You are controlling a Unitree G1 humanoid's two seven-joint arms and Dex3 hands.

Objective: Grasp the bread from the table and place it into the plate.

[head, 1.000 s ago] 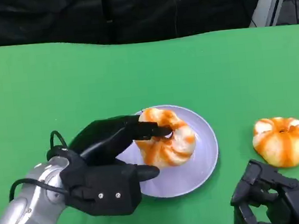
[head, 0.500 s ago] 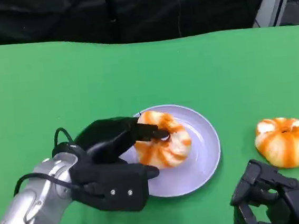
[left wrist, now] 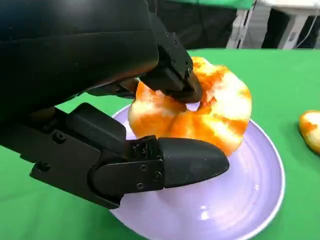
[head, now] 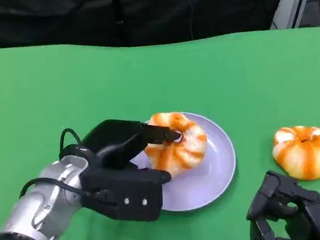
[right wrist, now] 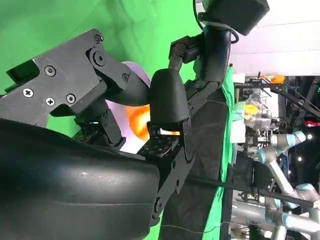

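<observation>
Table (head: pixel 43 86): green cloth. Plate (head: pixel 220 159) near front edge, centre. L hand (head: pixel 125 169) grasps bread (head: pixel 180 149) over plate, finger on top, thumb at its near side. R hand (head: pixel 291 215) at front right corner, fingers curled in, clenched on nothing. 2nd bun (head: pixel 305 151) beside it. Bread looks soft, light, squashy: hold by sides, gently.

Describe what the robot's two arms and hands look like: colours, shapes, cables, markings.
The left arm is a rounded silver forearm with a black band at the wrist and thin black cables looping to the hand. The left hand is matte black, with a boxy palm block dotted with small silver screws and thick, blunt fingers. The right hand is the same angular black build.
</observation>
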